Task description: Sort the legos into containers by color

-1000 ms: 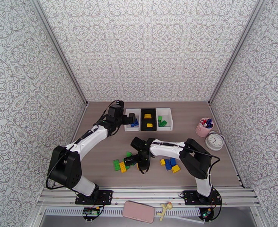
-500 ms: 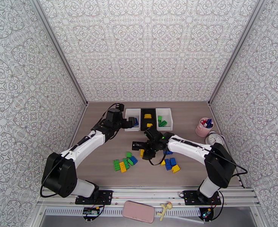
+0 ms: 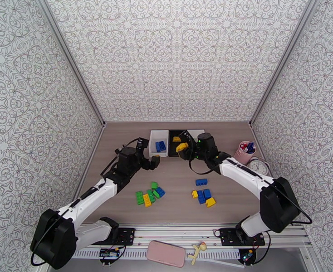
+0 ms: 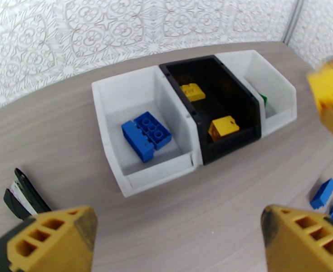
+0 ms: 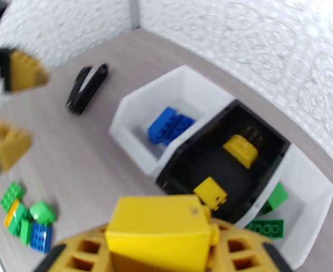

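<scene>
Right wrist view: a yellow lego (image 5: 159,225) sits clenched in the right tool (image 5: 162,257), close to the 6 o'clock lip of the black bin (image 5: 198,162), which holds two yellow bricks. Blues lie in the left white bin (image 5: 134,109), greens in the right white bin (image 5: 302,209). The step in hand looks like the carry to the bin. Next comes a short carry over the rim, then letting go. The left tool (image 4: 175,241) hangs released and empty. Loose legos (image 3: 148,196) wait at 6 o'clock on the desk (image 3: 180,209).
</scene>
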Motion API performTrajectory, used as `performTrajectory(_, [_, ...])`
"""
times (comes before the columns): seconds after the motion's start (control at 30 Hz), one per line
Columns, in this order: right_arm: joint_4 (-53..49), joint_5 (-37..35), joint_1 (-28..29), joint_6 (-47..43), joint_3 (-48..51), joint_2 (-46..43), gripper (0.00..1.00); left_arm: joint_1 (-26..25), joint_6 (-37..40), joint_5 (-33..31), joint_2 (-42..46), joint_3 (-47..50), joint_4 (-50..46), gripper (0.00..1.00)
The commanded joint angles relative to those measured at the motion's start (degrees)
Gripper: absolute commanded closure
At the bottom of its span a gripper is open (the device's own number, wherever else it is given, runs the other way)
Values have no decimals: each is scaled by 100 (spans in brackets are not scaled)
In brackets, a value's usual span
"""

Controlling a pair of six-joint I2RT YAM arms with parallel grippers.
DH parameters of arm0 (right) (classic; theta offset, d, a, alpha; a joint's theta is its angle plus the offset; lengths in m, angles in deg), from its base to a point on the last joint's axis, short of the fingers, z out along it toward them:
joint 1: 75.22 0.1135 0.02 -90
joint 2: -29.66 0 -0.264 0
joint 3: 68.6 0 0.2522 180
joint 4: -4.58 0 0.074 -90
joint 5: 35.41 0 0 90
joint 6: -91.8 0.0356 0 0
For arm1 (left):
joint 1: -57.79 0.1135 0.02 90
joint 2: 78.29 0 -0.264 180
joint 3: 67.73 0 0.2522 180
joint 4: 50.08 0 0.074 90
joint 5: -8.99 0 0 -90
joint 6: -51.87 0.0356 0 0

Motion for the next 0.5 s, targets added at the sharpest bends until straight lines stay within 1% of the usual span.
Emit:
performTrajectory(0.0, [325,-399,-75,660,-490,605,78,-126,483,338,301,162,333,0])
performTrajectory(0.23, [200,-914,-139,737,-1482,1843,78,-301,772,982,551,344,412,0])
performTrajectory(0.47, [21,-1110,-212,507,-2304,2761,76,-367,820,963,630,436,406,0])
